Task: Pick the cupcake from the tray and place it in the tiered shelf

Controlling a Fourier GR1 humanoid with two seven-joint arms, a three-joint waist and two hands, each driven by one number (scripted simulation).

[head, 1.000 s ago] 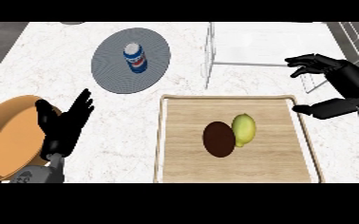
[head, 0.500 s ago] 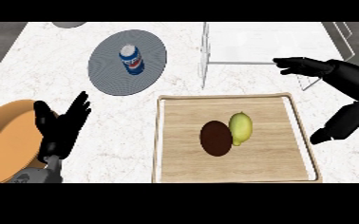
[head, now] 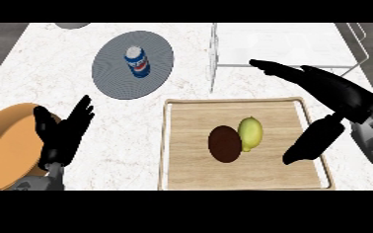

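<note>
You see the cupcake [head: 225,143] on the tray [head: 191,148], lower centre, touching a lemon [head: 250,133]. Your right hand [head: 342,98], at the right, has its fingers spread above the tray, holding nothing. Your left hand [head: 64,133] rests at lower left, fingers straight.

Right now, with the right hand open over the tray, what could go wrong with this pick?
The cupcake touches the lemon, so the right hand closing might catch or nudge the lemon instead. The tiered shelf has thin wire posts near the tray; a carried cupcake could clip them.
</note>
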